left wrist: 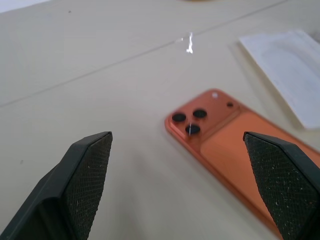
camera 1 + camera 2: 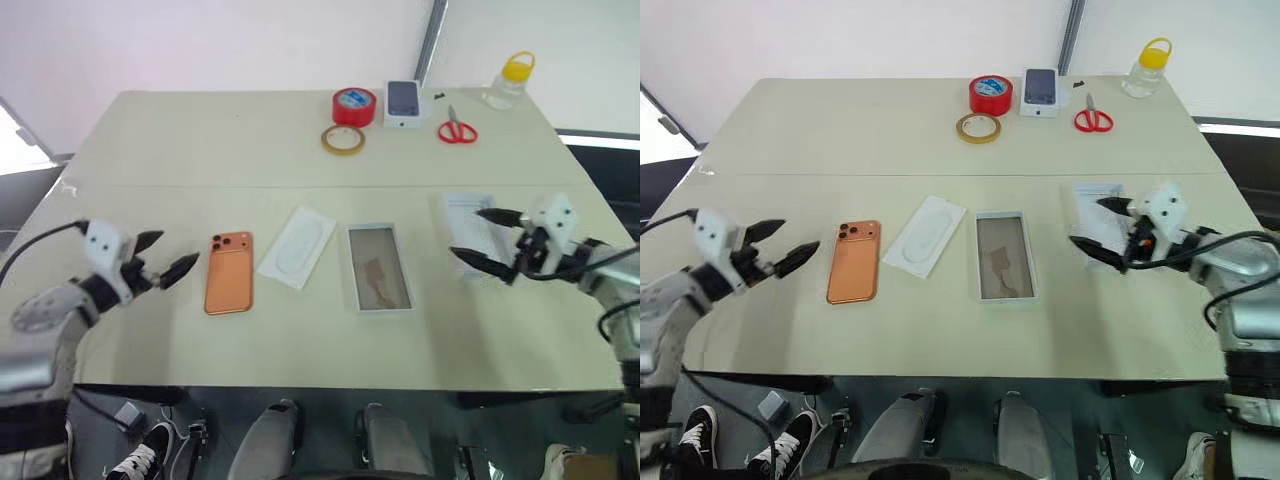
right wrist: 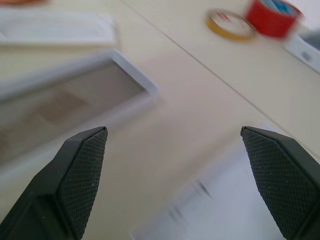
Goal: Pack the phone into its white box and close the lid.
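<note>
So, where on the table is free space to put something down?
Bare: the far left of the table, left of the tape rolls, and the front strip before the phone and white box. Crowded: the middle row with the insert, and the far right corner around the scissors.

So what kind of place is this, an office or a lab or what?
Probably a lab or test workspace: a plain beige table against bare white walls, set with staged props like the orange phone, its open white box and tape rolls.
</note>
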You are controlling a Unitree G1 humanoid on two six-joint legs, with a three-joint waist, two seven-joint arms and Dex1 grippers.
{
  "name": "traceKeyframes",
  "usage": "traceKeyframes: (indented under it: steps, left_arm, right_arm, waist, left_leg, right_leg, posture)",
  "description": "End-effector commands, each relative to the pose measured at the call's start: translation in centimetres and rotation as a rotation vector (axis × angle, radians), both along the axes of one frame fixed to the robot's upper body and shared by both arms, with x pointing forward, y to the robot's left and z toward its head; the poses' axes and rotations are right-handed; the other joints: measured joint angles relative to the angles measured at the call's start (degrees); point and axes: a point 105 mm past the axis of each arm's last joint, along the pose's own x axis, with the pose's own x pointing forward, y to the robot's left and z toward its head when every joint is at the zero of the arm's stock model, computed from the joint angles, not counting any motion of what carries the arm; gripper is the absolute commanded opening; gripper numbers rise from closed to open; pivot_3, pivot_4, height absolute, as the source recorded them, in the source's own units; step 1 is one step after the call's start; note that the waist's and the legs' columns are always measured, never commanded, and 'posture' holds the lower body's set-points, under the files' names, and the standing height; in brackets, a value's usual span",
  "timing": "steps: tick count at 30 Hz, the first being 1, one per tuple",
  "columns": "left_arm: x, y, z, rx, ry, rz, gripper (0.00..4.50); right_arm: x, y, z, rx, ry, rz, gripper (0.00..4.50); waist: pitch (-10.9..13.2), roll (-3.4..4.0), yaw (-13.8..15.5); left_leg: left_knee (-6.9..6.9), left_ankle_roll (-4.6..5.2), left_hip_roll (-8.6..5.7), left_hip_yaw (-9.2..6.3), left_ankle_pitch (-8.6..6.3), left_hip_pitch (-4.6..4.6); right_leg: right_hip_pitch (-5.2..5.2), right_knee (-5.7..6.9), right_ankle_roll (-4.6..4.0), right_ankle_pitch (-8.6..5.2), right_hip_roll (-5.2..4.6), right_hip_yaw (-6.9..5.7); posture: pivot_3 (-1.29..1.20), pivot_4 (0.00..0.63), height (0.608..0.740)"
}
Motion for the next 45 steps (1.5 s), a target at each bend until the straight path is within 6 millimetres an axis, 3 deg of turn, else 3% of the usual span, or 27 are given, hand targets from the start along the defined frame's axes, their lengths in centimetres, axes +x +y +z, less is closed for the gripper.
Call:
traceKeyframes:
  steps: [1, 5, 11, 19, 27, 30, 33, 42, 45]
  left_arm:
    - [1.7, -2.4, -0.2, -0.048, 0.048, -0.029, 4.41]
    - [4.3, -6.1, -0.7, -0.119, 0.112, -0.06, 4.41]
    - [5.3, -10.4, -1.5, -0.179, 0.246, -0.164, 4.41]
    - [5.0, -12.2, -3.8, -0.24, 0.489, -0.23, 4.41]
    - [3.2, -14.3, -4.4, -0.336, 0.653, -0.331, 4.41]
    - [2.7, -14.1, -5.1, -0.33, 0.689, -0.318, 3.62]
    - [2.5, -13.7, -5.6, -0.313, 0.691, -0.292, 2.22]
    - [1.9, -14.5, -6.6, -0.345, 0.717, -0.274, 2.22]
    - [1.6, -15.3, -7.0, -0.361, 0.743, -0.286, 1.39]
  right_arm:
    - [-0.1, 2.5, 1.1, -0.014, -0.055, 0.095, 4.46]
    - [0.2, 4.8, 1.2, -0.024, -0.09, 0.163, 4.46]
    - [0.7, 4.3, 0.7, -0.027, -0.086, 0.144, 4.46]
    - [0.5, 3.9, 0.5, -0.023, -0.099, 0.124, 4.46]
    - [0.7, 3.9, 0.4, -0.018, -0.112, 0.107, 4.46]
    - [0.7, 3.8, 0.4, -0.024, -0.115, 0.104, 4.5]
    - [0.7, 3.7, 0.4, -0.025, -0.116, 0.104, 4.5]
    - [0.9, 3.9, 0.5, -0.035, -0.134, 0.112, 4.5]
    - [0.8, 4.1, 0.4, -0.048, -0.132, 0.123, 4.5]
  waist:
    - [0.0, -0.03, 0.0]
    - [0.1, -0.1, 0.0]
    - [0.1, -0.11, -0.5]
    - [0.1, -0.11, -1.3]
    - [0.0, -0.1, -1.3]
    - [0.0, -0.1, -1.3]
    - [0.0, -0.1, -1.3]
    - [0.0, -0.07, -1.3]
    - [0.0, -0.06, -1.2]
  left_leg:
    - [0.0, 0.01, -0.02, 0.0, 0.0, -0.03]
    - [0.05, -0.02, -0.06, 0.01, 0.01, -0.05]
    - [0.06, -0.08, -0.01, -0.01, 0.06, -0.05]
    - [0.08, -0.3, -0.01, -0.05, 0.19, -0.04]
    - [0.1, -0.35, -0.02, -0.06, 0.22, -0.01]
    - [0.11, -0.36, -0.03, -0.06, 0.23, 0.0]
    - [0.1, -0.36, -0.02, -0.06, 0.23, 0.0]
    - [0.1, -0.36, -0.02, -0.06, 0.22, 0.03]
    - [0.1, -0.34, -0.03, -0.06, 0.22, 0.04]
  right_leg:
    - [-0.01, -0.02, 0.02, 0.0, 0.0, 0.01]
    - [-0.04, 0.0, 0.04, -0.01, -0.01, 0.01]
    - [-0.09, 0.1, 0.04, 0.0, 0.08, 0.03]
    - [-0.08, 0.15, 0.04, 0.0, 0.11, 0.02]
    - [-0.03, 0.15, 0.04, 0.0, 0.1, 0.01]
    - [-0.02, 0.14, 0.04, 0.0, 0.1, 0.02]
    - [-0.03, 0.15, 0.04, 0.0, 0.1, 0.02]
    - [0.01, 0.14, 0.04, 0.0, 0.09, 0.02]
    - [0.04, 0.13, 0.04, 0.0, 0.08, 0.02]
  posture:
    - [0.0, 0.15, 0.74]
    - [0.0, 0.15, 0.74]
    - [0.0, 0.15, 0.74]
    - [0.0, 0.15, 0.74]
    - [0.0, 0.15, 0.74]
    - [0.0, 0.15, 0.74]
    - [0.0, 0.15, 0.74]
    - [0.0, 0.15, 0.74]
    - [0.0, 0.15, 0.74]
